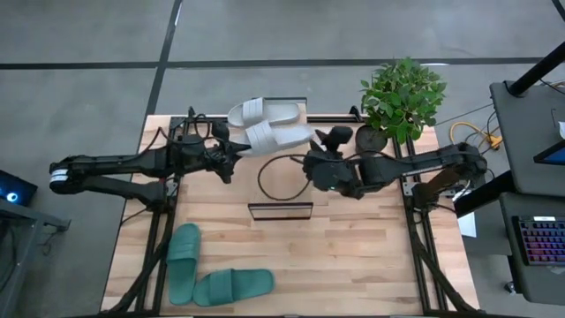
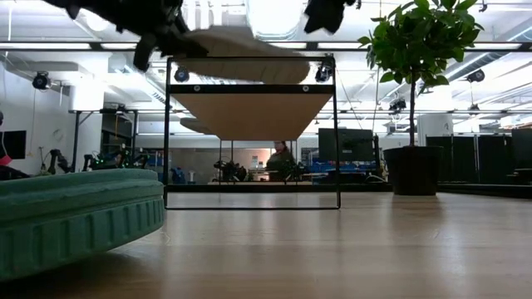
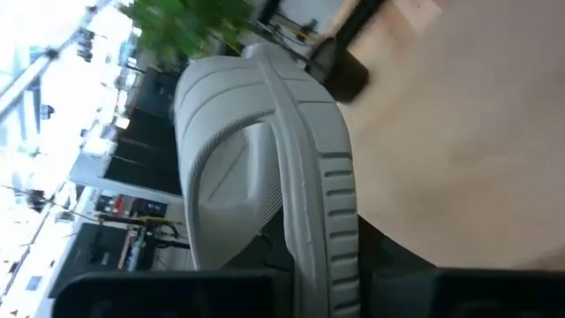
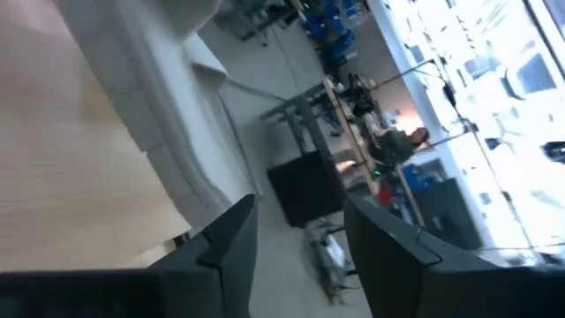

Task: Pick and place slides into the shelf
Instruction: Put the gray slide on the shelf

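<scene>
My left gripper [image 1: 237,150] is shut on a pale grey-white slide [image 1: 281,137] over the table's far middle; the low view shows that slide [image 2: 245,51] raised to about the height of the shelf's top. A second white slide [image 1: 265,112] lies just beyond it at the far edge. My right gripper [image 1: 311,166] hovers open to the right of the held slide, with nothing between its fingers [image 4: 231,243]. The shelf [image 1: 281,210], a narrow plank in a dark frame [image 2: 252,108], stands at mid-table. Two teal slides [image 1: 183,256] [image 1: 234,284] lie flat near the near-left corner. My left gripper holds the white slide by its left end, the end near the wide strap [image 3: 231,141]. The ribbed edge of the sole [image 3: 311,252] runs down between the two fingers. The fingers come level from the table's left. The slide is lifted clear of the table and held about level.
A potted plant [image 1: 402,93] stands at the far right corner, close behind my right arm. A dark cable loop [image 1: 282,177] hangs in the air from my right arm's wrist. One teal slide [image 2: 75,216] fills the low view's near left. A person [image 2: 281,158] sits in the room beyond.
</scene>
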You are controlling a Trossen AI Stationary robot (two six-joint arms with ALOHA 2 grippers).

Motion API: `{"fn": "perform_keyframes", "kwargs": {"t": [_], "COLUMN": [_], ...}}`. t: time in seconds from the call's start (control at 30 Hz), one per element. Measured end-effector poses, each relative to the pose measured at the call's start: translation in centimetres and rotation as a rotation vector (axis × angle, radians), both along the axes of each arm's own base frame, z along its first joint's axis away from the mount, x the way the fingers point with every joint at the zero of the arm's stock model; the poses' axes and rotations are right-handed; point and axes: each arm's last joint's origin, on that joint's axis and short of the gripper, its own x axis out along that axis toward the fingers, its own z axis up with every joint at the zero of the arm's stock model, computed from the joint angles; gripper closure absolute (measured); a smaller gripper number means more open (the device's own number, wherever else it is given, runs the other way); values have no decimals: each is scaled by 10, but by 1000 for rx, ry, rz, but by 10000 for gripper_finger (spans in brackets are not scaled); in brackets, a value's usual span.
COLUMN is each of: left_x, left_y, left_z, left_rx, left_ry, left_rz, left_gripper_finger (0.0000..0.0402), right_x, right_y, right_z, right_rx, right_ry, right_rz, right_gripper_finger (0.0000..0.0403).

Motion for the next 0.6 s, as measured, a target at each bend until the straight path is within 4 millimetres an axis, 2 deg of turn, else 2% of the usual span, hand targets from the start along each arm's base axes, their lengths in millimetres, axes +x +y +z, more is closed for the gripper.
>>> {"fn": "perform_keyframes", "kwargs": {"t": [0.3,0.43,0.6], "left_x": [-8,-8,-9], "left_y": [-2,-2,4], "left_z": [-31,-39,-45], "left_rx": [38,96,144], "left_ry": [54,42,47], "left_rz": [-49,-64,-42], "left_gripper_finger": [385,385,386], "right_x": [-46,-56,-56], "right_y": [9,9,10], "right_z": [30,36,37], "right_rx": [205,341,370], "right_ry": [-190,-232,-230], "right_rz": [81,177,203], "right_gripper_finger": [250,257,263]}}
